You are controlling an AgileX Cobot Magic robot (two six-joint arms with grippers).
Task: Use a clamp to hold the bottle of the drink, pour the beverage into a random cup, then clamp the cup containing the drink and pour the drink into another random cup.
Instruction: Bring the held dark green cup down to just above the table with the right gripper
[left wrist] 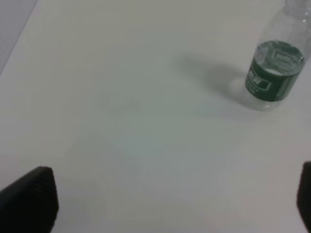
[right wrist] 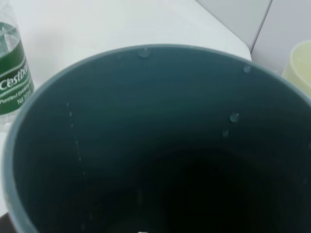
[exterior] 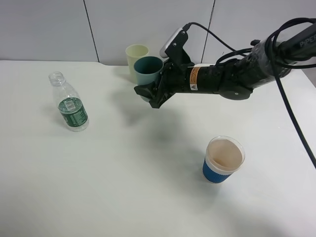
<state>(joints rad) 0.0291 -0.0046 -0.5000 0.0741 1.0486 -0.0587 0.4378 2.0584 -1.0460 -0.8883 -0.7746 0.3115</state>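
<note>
teal cup (exterior: 147, 69): upper middle of the high view, lifted off the table and upright, caught at its lower part by the right gripper; drops cling to its inner wall in the right wrist view (right wrist: 155, 145).
right gripper (exterior: 148, 93): closed on the teal cup; its dark jaws sit just under and beside the cup's base.
right arm (exterior: 232, 76): comes in from the upper right edge of the high view, stretched nearly level toward the left, cables looping over it.
yellow cup (exterior: 137, 57): on the table just behind and left of the teal cup, partly hidden by it; its rim shows at the right edge of the right wrist view (right wrist: 299, 65).
blue cup (exterior: 223, 159): lower right of the high view, standing alone, well apart from the gripper; pale inside, whether it holds liquid cannot be told.
bottle (exterior: 68, 101): left of the high view, upright, uncapped, green label; well apart from the teal cup.
left gripper (left wrist: 170, 199): wide open, holding nothing; only the tips show at the lower corners of the left wrist view, with the bottle (left wrist: 274, 65) at that view's upper right.
table (exterior: 123, 187): white.
</note>
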